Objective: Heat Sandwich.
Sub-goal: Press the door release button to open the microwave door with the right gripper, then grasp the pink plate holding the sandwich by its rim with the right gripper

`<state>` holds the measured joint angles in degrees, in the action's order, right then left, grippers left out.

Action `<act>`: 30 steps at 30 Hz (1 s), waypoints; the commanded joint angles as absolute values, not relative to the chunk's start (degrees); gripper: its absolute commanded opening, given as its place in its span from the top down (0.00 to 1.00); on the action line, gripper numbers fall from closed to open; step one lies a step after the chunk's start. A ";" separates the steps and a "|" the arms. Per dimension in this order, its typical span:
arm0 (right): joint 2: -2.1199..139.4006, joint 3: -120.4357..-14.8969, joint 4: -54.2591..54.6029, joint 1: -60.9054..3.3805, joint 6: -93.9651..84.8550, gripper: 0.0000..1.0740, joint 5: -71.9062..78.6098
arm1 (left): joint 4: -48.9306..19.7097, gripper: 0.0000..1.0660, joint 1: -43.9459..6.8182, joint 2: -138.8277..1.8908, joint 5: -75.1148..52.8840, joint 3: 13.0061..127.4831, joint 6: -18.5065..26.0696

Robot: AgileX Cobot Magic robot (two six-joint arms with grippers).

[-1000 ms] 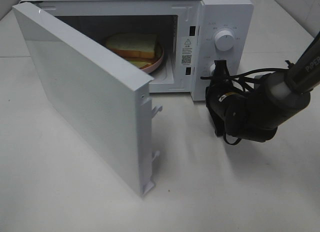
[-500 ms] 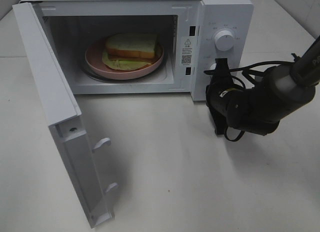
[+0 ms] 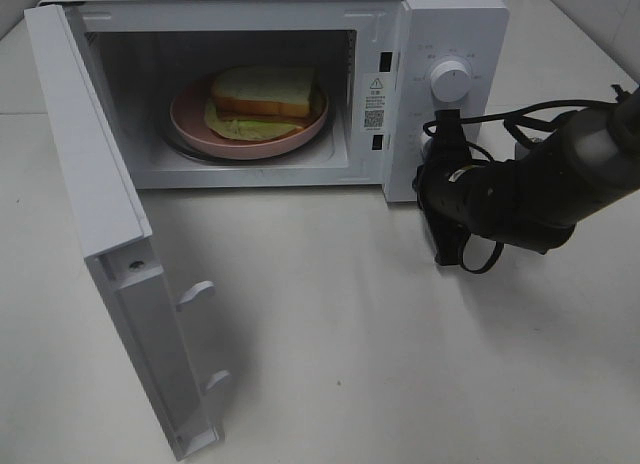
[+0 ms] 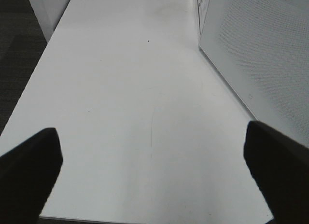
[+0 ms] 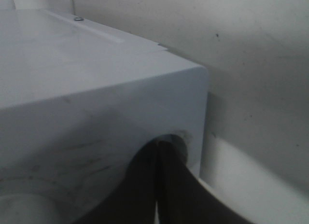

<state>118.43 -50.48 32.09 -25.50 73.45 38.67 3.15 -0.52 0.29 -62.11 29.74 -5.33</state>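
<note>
The sandwich is made of pale bread slices with a tan crust, stacked flat. A rough, yellow-green leafy layer shows beneath its near edge. It lies whole and level on a salmon-pink round plate, over the plate's far right part, inside the cavity of the open microwave. The right jaws are pressed together at the front of the control panel. The sandwich sits well apart from them, off to their left, beyond the panel's inner wall and a little farther back.
</note>
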 commanded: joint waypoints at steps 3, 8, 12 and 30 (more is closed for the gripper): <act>114.88 -47.04 25.15 -25.50 75.52 1.00 44.58 | 2.98 0.08 -0.74 1.20 -61.42 29.74 -5.33; 112.24 -42.17 22.69 -26.36 79.24 1.00 44.98 | 2.98 0.08 -0.74 1.20 -61.42 29.74 -5.33; 109.55 -39.19 22.69 -26.36 78.55 1.00 43.20 | 2.98 0.08 -0.74 1.20 -61.42 29.74 -5.33; 95.23 -35.75 22.69 -26.36 54.60 0.96 23.20 | 2.98 0.08 -0.74 1.20 -61.42 29.74 -5.33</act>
